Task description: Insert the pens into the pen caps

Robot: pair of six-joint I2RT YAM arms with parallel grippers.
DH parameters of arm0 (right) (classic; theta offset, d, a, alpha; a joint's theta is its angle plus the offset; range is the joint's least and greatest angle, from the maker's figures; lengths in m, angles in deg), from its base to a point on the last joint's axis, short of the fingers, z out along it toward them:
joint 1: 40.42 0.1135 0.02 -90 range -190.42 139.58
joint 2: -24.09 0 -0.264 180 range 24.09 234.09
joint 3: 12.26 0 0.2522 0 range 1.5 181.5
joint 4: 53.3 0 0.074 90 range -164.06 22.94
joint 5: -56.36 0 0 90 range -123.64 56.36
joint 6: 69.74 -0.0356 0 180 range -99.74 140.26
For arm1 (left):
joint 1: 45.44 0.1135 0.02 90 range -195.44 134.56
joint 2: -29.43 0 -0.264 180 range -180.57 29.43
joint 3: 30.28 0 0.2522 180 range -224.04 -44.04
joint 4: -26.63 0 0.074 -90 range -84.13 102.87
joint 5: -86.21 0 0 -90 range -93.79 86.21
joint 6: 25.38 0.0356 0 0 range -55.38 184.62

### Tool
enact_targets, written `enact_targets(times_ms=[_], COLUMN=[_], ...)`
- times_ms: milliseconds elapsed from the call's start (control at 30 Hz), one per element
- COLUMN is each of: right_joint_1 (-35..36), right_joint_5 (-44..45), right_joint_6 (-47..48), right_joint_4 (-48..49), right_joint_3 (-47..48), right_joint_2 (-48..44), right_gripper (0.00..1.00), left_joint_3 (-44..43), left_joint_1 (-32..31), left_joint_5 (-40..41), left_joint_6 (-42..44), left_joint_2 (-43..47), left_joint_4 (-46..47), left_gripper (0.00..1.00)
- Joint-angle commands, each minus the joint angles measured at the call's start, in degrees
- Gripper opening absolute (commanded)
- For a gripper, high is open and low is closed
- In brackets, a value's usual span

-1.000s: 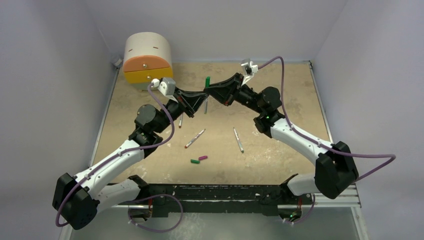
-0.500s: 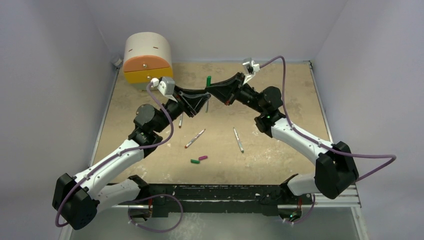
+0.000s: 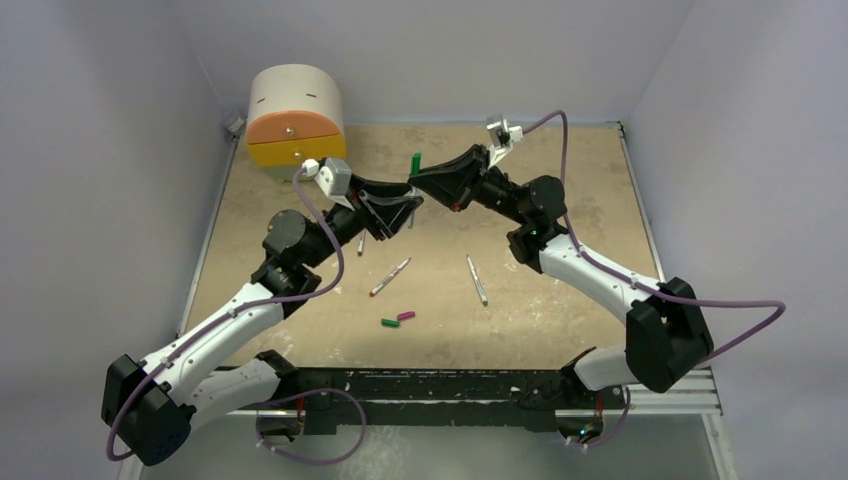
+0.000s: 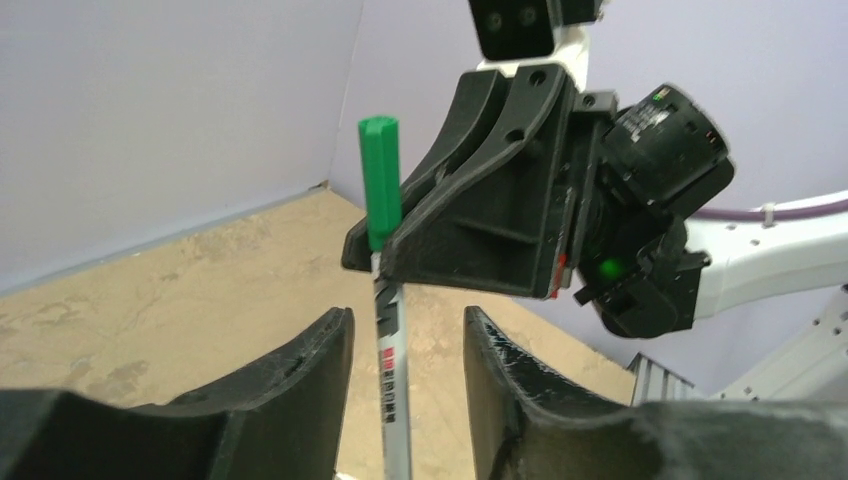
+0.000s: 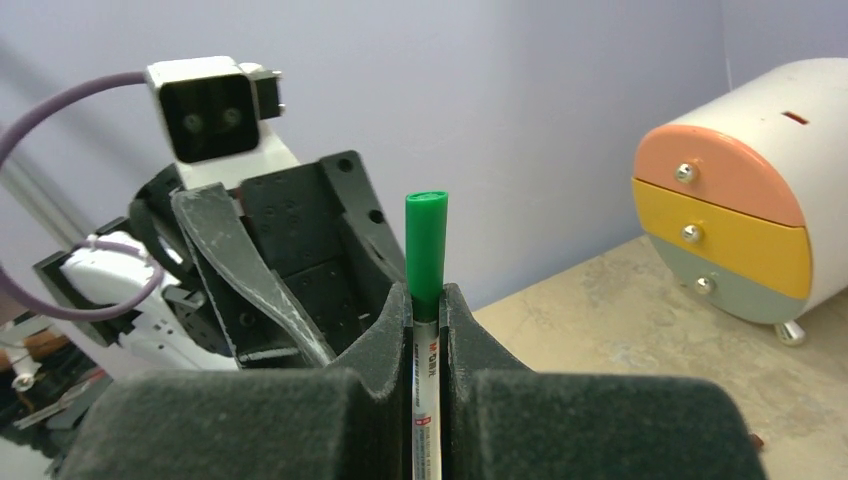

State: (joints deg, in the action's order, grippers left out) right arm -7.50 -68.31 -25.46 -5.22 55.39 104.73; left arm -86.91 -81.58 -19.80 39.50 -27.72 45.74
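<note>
Over the lilac-walled tan tabletop (image 3: pixel 470 330), right hand (image 5: pixel 428 305) pinches a green-capped pen (image 4: pixel 390 350); left hand (image 4: pixel 407 322) gapes.

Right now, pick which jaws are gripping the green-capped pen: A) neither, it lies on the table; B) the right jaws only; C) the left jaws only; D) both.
B: the right wrist view shows the right jaws shut on the pen just below its green cap, while the left jaws stand open with a gap on either side of it.

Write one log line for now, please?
right tool: shut on thin white-grey pen | short green cap: on pen | left tool: open around pen
</note>
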Motion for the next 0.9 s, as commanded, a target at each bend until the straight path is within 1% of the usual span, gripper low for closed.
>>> enact_targets(times_ms=[0, 100, 200, 300, 400, 433, 567, 600, 667, 700, 867], right_joint_1=[-0.1, -0.1, -0.1, -0.1, 0.0, -0.1, 0.1, 0.0, 0.1, 0.0, 0.0], right_joint_5=[-2.9, -2.6, -2.6, -3.0, -3.8, -3.9, -4.0, -4.0, -3.8, -3.7, -3.2], right_joint_6=[-3.3, -3.4, -3.5, -3.7, -4.7, -4.8, -4.8, -4.9, -4.7, -4.7, -3.2], right_joint_4=[7.1, 8.0, 8.5, 8.9, 9.9, 10.2, 10.1, 10.1, 10.2, 10.1, 9.1], right_joint_3=[0.7, 0.8, 1.0, 0.9, 0.3, 0.1, -0.9, -1.0, -1.4, -1.5, -1.5], right_joint_2=[-0.3, -0.5, -0.6, -0.5, -0.3, -0.4, -0.5, -0.5, -0.7, -0.8, -1.4], right_gripper=[0.0, 0.0, 0.0, 0.0, 0.0, 0.0, 0.0, 0.0, 0.0, 0.0, 0.0], left_joint_3=[-1.7, -1.8, -2.3, -2.7, -3.4, -3.7, -4.2, -4.3, -4.4, -4.4, -4.1], left_joint_1=[-0.2, -0.2, -0.2, -0.2, -0.2, -0.2, -0.2, -0.2, -0.2, -0.2, -0.2], left_joint_5=[-1.1, -0.3, -0.8, -1.7, -2.3, -2.6, -3.8, -4.1, -4.5, -4.6, -3.8], left_joint_6=[2.6, 3.4, 3.6, 3.1, 2.7, 2.6, 1.5, 1.2, 0.7, 0.6, 1.0], left_joint_2=[1.4, 1.6, 1.1, 0.3, -0.9, -1.4, -3.3, -3.8, -4.5, -4.7, -3.8], left_joint_4=[-1.7, -2.5, -2.5, -1.4, 0.0, 0.4, 3.4, 4.0, 4.9, 5.1, 4.2], left_gripper=[0.48, 0.53, 0.53, 0.46, 0.42, 0.4, 0.25, 0.19, 0.02, 0.0, 0.0])
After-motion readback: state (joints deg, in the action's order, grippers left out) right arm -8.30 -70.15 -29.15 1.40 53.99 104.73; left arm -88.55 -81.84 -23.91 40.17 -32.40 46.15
